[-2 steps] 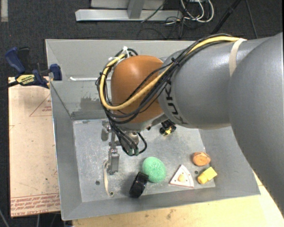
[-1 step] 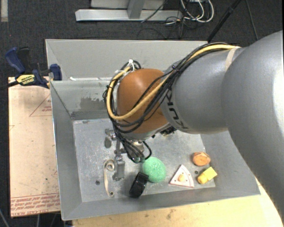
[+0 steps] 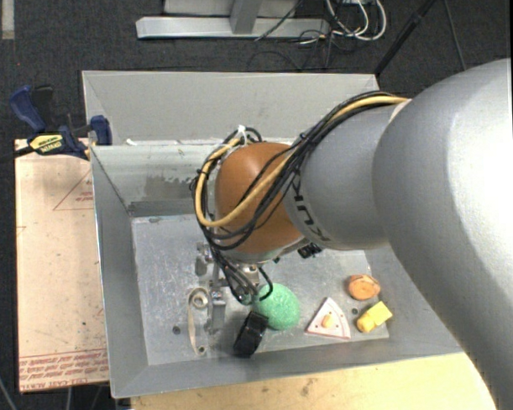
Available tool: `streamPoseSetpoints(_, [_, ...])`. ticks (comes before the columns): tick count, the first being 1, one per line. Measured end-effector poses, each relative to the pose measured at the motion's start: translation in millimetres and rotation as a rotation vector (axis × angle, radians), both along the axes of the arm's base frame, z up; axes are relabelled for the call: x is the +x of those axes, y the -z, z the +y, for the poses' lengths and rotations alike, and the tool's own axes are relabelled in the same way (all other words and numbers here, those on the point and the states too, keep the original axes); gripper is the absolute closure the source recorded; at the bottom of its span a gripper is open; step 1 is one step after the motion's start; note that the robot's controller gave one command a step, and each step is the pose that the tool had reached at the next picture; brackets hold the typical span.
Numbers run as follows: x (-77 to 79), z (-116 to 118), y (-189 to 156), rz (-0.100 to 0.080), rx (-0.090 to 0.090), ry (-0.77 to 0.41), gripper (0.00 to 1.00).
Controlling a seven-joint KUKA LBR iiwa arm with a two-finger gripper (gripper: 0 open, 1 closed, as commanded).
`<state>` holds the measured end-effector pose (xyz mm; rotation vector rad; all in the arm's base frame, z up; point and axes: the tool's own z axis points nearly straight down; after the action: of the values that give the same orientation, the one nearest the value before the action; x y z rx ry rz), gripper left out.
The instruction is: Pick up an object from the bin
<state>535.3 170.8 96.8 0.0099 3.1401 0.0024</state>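
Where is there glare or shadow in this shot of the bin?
In the camera view, the grey metal bin shows scuffed sheen on its left floor and a dark patch on its back wall; in the camera view the silver arm is brightly lit on top, its orange wrist cover bears a soft highlight, and the round green foam ball shows no glare.

Two blocks (image 3: 374, 316) (image 3: 249, 335), one ball (image 3: 279, 307), wedge (image 3: 328, 319), disc (image 3: 362, 286)

Dark speckled carpet (image 3: 33, 48) beyond the far edge of the bin (image 3: 227, 73). Past that edge, a flat pale-grey metal foot (image 3: 225, 23) with an upright post, next to a tangle of black and white cables (image 3: 355, 16). Near the far right corner, a thin black rod (image 3: 418, 26) slanting across the carpet.
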Motion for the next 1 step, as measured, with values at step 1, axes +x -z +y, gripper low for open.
streamPoseSetpoints(1, [-22.1,-26.7,13.3,0.002,-0.001,0.056,0.0])
